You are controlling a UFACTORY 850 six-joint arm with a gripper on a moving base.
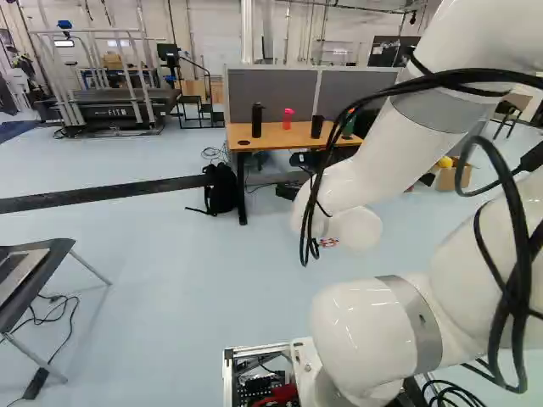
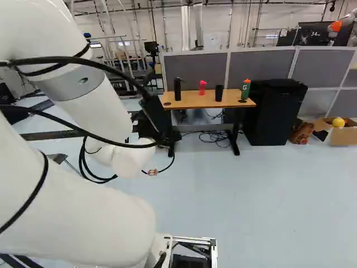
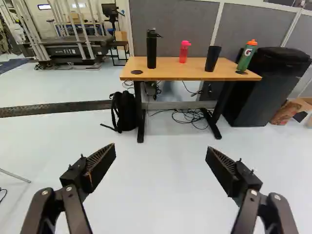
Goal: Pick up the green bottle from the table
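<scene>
In the right base view, the green bottle point(image 2: 245, 90) with an orange cap stands upright near the right end of the wooden table point(image 2: 192, 100). My gripper can be partly made out in the base views. In the wrist view the gripper point(image 3: 161, 155) stands wide open, nothing between its fingers; the green bottle point(image 3: 246, 57) is far ahead of it, beyond the finger on the bin's side. The left base view shows the bottle point(image 1: 349, 128) partly, beside my arm's cables.
Also on the table stand a tall black bottle point(image 3: 151, 49), a pink bottle point(image 3: 184, 51) and a black tumbler point(image 3: 212, 59). A backpack point(image 3: 125, 111) leans by one table leg; a black bin point(image 2: 273, 111) is beside the table. Cables lie under it. Grey partitions point(image 2: 256, 64) rise behind.
</scene>
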